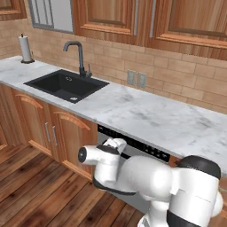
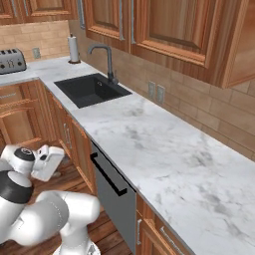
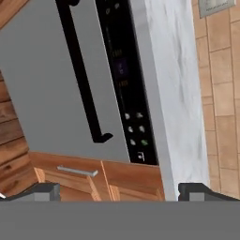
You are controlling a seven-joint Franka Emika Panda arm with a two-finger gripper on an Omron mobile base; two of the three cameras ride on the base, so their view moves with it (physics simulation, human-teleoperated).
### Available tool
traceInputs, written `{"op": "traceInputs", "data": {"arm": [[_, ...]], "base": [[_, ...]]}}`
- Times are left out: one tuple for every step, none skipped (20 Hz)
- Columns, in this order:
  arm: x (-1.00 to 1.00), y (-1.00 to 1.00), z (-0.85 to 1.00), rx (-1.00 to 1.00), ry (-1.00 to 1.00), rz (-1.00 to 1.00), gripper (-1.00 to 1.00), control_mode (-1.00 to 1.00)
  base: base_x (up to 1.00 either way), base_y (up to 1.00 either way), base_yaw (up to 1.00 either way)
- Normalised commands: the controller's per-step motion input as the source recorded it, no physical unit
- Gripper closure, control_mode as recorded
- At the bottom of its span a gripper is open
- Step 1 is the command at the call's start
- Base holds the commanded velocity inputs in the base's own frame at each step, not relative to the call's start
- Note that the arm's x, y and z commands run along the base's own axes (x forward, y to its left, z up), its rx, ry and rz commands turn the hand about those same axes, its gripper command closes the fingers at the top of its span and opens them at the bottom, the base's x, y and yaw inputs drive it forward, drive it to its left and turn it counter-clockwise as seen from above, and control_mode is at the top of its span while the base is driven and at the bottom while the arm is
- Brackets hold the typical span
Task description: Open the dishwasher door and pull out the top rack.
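The dishwasher door (image 3: 42,89) is a flat grey panel, standing closed under the marble counter. Its long black bar handle (image 3: 80,70) runs beside the black control strip (image 3: 123,79). The same door (image 2: 115,200) sits between brown cabinets, its handle (image 2: 107,174) facing the floor space. My gripper (image 3: 119,191) is open and holds nothing; its fingertips (image 3: 43,190) are spread wide, a short way off the door, aimed near the handle's end. The hand (image 2: 48,161) hovers in front of the dishwasher. The top rack is hidden behind the closed door.
The marble counter (image 1: 146,115) carries a black sink (image 1: 66,85) with a dark faucet (image 1: 80,55), a paper towel roll (image 1: 25,48) and a toaster (image 2: 11,61). Wooden cabinet doors (image 1: 66,133) flank the dishwasher. A drawer with a silver handle (image 3: 77,171) lies beside it.
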Motion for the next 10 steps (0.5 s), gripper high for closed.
{"op": "traceInputs", "data": {"arm": [[0.09, 0.0, -0.31, -0.1, 0.0, 0.0, -1.0, -1.0], [0.14, 0.0, -0.3, -0.1, 0.0, 0.0, -1.0, -1.0], [0.21, 0.0, -0.29, -0.09, 0.0, 0.0, -1.0, -1.0], [0.24, 0.0, -0.28, -0.09, 0.0, 0.0, -1.0, -1.0], [0.24, 0.0, -0.26, -0.08, 0.0, 0.0, -1.0, -1.0], [0.24, 0.0, -0.27, -0.07, 0.0, 0.0, -1.0, -1.0], [0.24, 0.0, -0.28, -0.07, 0.0, 0.0, -1.0, -1.0], [0.24, 0.0, -0.28, -0.06, 0.0, 0.0, -1.0, -1.0], [0.26, 0.0, -0.27, -0.06, 0.0, 0.0, -1.0, -1.0], [0.29, 0.0, -0.26, -0.06, 0.0, 0.0, -1.0, -1.0]], "base": [[0.0, 0.0, 0.0], [0.0, 0.0, 0.0], [0.0, 0.0, 0.0], [0.0, 0.0, 0.0], [0.0, 0.0, 0.0], [0.0, 0.0, 0.0], [0.0, 0.0, 0.0], [0.0, 0.0, 0.0], [0.0, 0.0, 0.0], [0.0, 0.0, 0.0]]}}
